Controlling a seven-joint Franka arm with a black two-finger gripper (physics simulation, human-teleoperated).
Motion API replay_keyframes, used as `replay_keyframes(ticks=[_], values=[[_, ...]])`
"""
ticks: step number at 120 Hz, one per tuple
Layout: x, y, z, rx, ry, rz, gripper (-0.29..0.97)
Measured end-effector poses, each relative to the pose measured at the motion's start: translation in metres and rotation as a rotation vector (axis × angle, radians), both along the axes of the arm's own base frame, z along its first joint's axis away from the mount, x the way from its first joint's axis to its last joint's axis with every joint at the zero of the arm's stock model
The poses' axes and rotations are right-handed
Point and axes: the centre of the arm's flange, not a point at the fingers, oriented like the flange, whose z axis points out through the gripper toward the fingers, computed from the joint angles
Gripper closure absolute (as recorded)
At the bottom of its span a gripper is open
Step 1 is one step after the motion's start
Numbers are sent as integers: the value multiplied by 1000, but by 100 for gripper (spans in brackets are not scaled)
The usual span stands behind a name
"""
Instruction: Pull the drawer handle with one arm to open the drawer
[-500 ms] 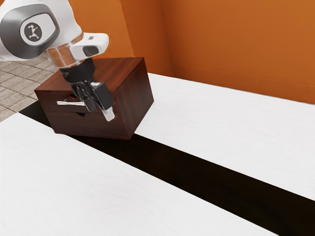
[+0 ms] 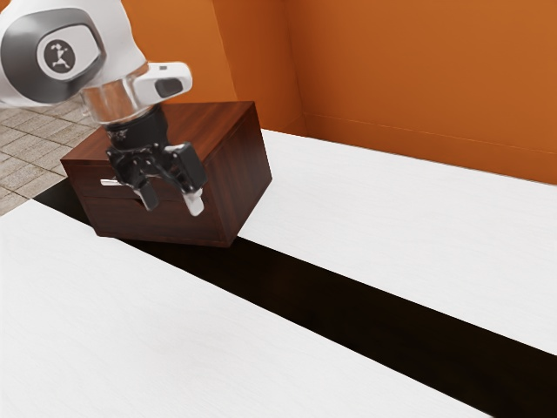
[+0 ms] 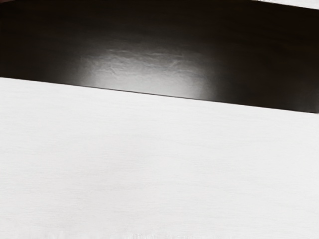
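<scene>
Now, in the exterior view, the arm (image 2: 61,52) comes in from the upper left and holds its black gripper (image 2: 172,200) just in front of a dark wooden cabinet (image 2: 235,161). The cabinet stands at the far end of the table (image 2: 392,209), where a black strip (image 2: 348,305) runs across the white top. The fingers (image 2: 196,202) point downward and are spread apart, with nothing pinched between them. The drawer handle (image 2: 113,182), a thin silver bar, lies across the drawer (image 2: 91,190) in the upper part of the cabinet's front face, toward the exterior view's left of the gripper. The darker finger overlaps the bar's near end; whether it touches the bar cannot be told. How far the drawer stands out from the cabinet cannot be told either. An orange wall (image 2: 418,61) rises behind the table, and a tiled floor (image 2: 26,148) shows beyond the cabinet at the exterior view's left.

In the wrist view, the white tabletop (image 3: 159,164) lies under the hand. The black strip (image 3: 159,55) runs beyond it, with a pale glare at its middle.
</scene>
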Motion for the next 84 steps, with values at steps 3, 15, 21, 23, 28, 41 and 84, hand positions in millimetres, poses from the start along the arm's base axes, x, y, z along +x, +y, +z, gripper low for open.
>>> replay_keyframes(ticks=[3,15,21,23,28,41,84], values=[[0,-4,0,-14,10,51,2],[2,-9,-8,-19,65,251,3],[3,-3,-11,-16,86,355,3],[3,0,-12,-14,89,390,3],[3,7,-12,-12,92,475,4],[1,25,-11,-9,85,671,4],[-61,70,-34,-16,-28,1209,6]])
